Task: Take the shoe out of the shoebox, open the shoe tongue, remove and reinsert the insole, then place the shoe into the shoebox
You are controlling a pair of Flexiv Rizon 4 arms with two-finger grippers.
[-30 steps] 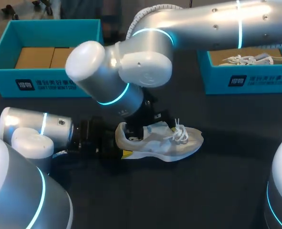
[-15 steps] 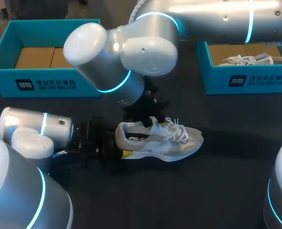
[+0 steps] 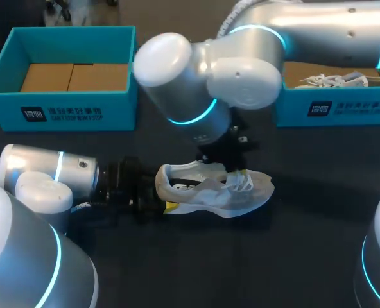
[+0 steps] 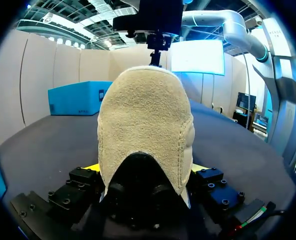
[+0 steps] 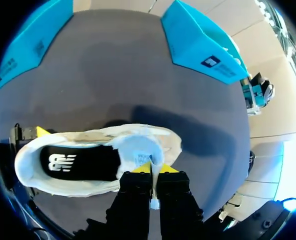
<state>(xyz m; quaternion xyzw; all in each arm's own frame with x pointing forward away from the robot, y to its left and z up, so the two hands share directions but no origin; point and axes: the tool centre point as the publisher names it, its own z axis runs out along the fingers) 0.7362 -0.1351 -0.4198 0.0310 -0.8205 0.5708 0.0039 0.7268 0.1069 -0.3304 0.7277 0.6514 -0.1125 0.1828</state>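
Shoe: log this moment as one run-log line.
shoe: upright on table | left gripper: shut on heel | right gripper: shut on tongue | insole: in shoe

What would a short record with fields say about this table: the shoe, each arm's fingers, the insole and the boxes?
shoe: upright on the table, outside both boxes
left gripper: fingers clamp the heel from both sides
right gripper: fingers pinch the tongue from above
insole: black, inside the shoe
left shoebox: teal, open
right shoebox: teal, open
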